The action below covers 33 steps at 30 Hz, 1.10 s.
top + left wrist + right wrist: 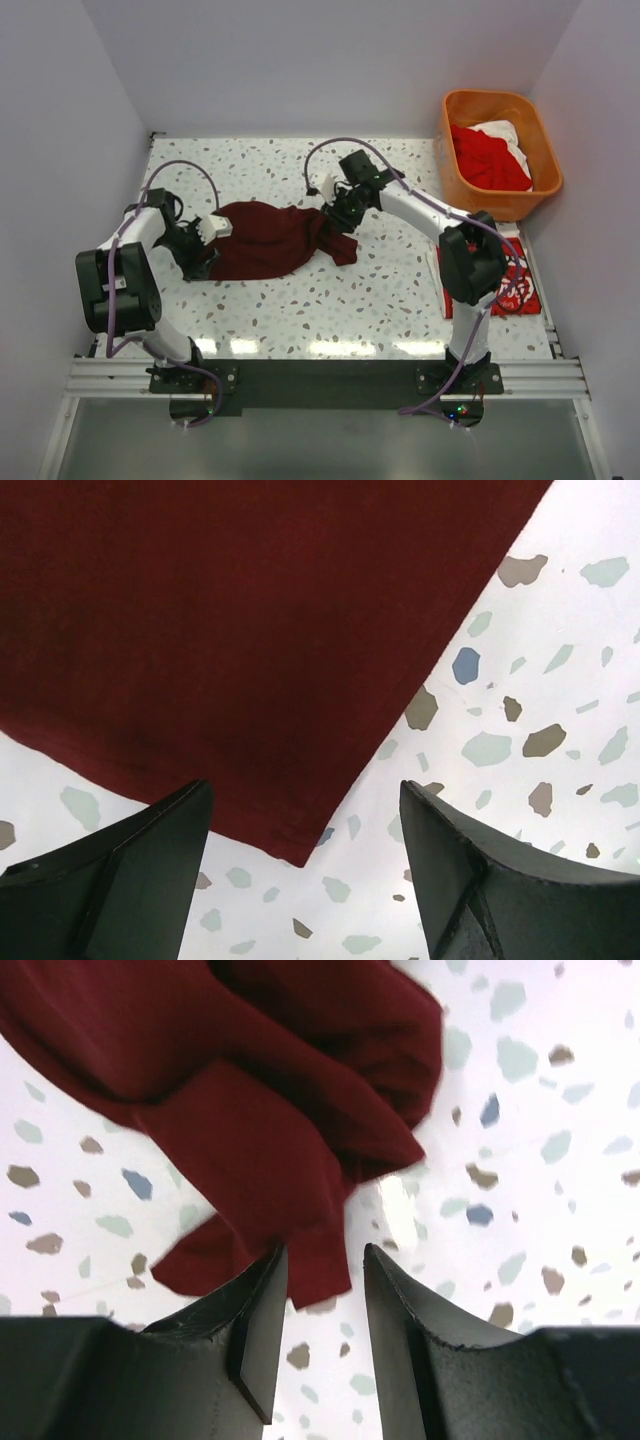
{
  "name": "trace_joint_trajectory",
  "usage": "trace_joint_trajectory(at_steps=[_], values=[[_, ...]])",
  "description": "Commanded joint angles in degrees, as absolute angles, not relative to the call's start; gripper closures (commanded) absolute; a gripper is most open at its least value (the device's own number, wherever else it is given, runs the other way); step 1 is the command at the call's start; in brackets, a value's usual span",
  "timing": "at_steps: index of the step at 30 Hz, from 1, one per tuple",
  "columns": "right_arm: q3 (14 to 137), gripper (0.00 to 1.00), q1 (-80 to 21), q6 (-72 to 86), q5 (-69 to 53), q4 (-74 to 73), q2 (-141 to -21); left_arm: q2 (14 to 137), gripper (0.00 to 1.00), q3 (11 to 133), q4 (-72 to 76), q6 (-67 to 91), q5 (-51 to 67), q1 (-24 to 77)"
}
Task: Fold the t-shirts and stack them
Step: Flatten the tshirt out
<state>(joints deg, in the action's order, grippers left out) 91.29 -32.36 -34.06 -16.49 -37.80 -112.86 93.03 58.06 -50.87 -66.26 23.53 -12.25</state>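
T-shirt [270,238], dark maroon, lies crumpled mid-bench [380,300], left hand [305,800] wide open over a corner at its left end and holding nothing, right hand [322,1265] half-closed around a loose flap at its right end, can't tell if it's actually gripping.

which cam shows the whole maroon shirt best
The top external view: only there is the maroon shirt seen whole, edge to edge. The left wrist view shows just one flat corner with its hem; the right wrist view shows only a bunched, folded end.
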Motion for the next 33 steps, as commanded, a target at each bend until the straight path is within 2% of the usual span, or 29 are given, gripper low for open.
trace_joint_trajectory(at_steps=[1, 7, 15, 23, 26, 27, 30, 32, 33], values=[[87.5, 0.60, -28.4, -34.2, -18.6, -40.2, -107.4, 93.2, 0.20, 61.1, -49.8, -67.9, 24.4, -12.7], [83.9, 0.62, -28.0, -34.6, -19.0, -38.0, -107.9, 94.7, 0.20, 61.7, -50.3, -67.9, 24.5, -12.7], [85.3, 0.54, -28.0, -35.1, -18.6, -35.1, -114.2, 95.9, 0.17, 62.8, -50.5, -67.2, 24.4, -12.7], [84.5, 0.53, -28.5, -36.6, -16.7, -33.7, -117.6, 95.4, 0.16, 59.9, -48.1, -67.2, 23.2, -12.7], [83.8, 0.59, -28.6, -37.4, -16.3, -33.5, -118.0, 95.7, 0.17, 58.1, -47.4, -67.9, 22.6, -12.7], [83.4, 0.69, -28.6, -37.4, -16.3, -33.4, -118.0, 95.6, 0.18, 57.5, -47.3, -68.4, 22.3, -12.7], [83.5, 0.90, -28.5, -37.7, -16.7, -34.3, -117.6, 94.8, 0.18, 54.1, -44.7, -69.6, 19.5, -12.7], [83.6, 1.00, -28.5, -37.9, -16.7, -34.8, -117.0, 94.3, 0.19, 52.0, -42.5, -70.2, 17.4, -12.7], [83.5, 1.00, -28.4, -38.0, -16.8, -35.1, -115.9, 94.2, 0.22, 51.4, -41.9, -70.3, 16.9, -12.7]])
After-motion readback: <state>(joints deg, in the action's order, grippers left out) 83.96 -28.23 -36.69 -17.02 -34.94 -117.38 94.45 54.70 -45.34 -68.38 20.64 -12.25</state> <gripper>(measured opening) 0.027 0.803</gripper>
